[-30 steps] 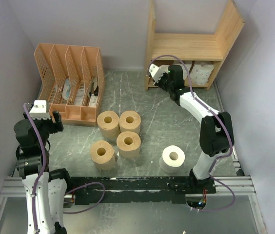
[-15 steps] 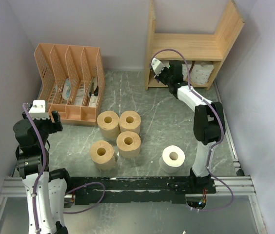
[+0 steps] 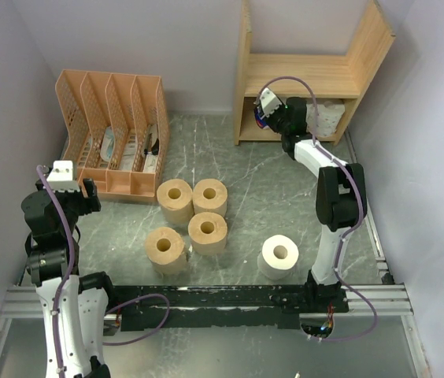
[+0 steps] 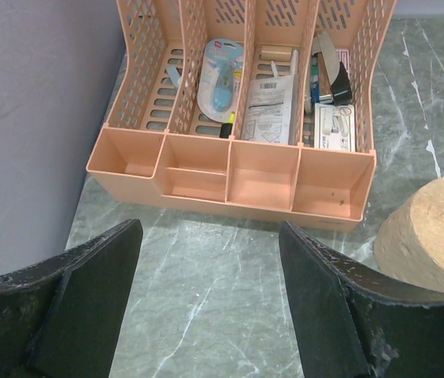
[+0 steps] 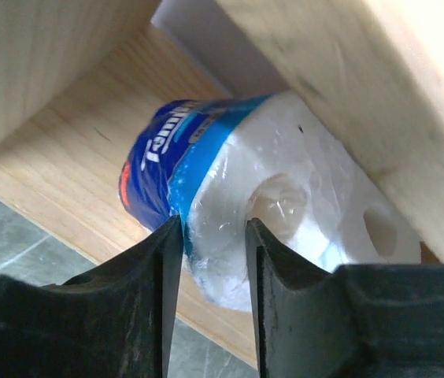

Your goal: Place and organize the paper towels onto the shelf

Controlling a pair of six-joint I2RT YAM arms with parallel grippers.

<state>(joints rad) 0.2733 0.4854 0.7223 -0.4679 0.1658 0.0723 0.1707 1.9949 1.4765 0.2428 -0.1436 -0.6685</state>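
My right gripper [image 5: 214,236] is opening on the wall of a white paper towel roll in a blue wrapper [image 5: 230,181], letting go of it inside the lower tier of the wooden shelf [image 3: 308,75]. One finger is on the roll's outside and the other at its core. Another white roll [image 5: 379,228] lies behind it. From above, the right gripper [image 3: 275,118] reaches into the shelf's lower opening beside a white roll [image 3: 328,116]. Several tan rolls [image 3: 193,216] and one white roll [image 3: 280,256] stand on the table. My left gripper [image 4: 210,236] is open and empty above the table.
The orange-pink file organizer [image 3: 116,134] with stationery stands at the back left, right in front of the left gripper [image 3: 88,195]. A tan roll [image 4: 431,236] shows at the right edge of the left wrist view. Walls close in both sides.
My right arm has swung to the right and deeper into the shelf's lower tier with the blue-wrapped roll. The left arm has not moved.
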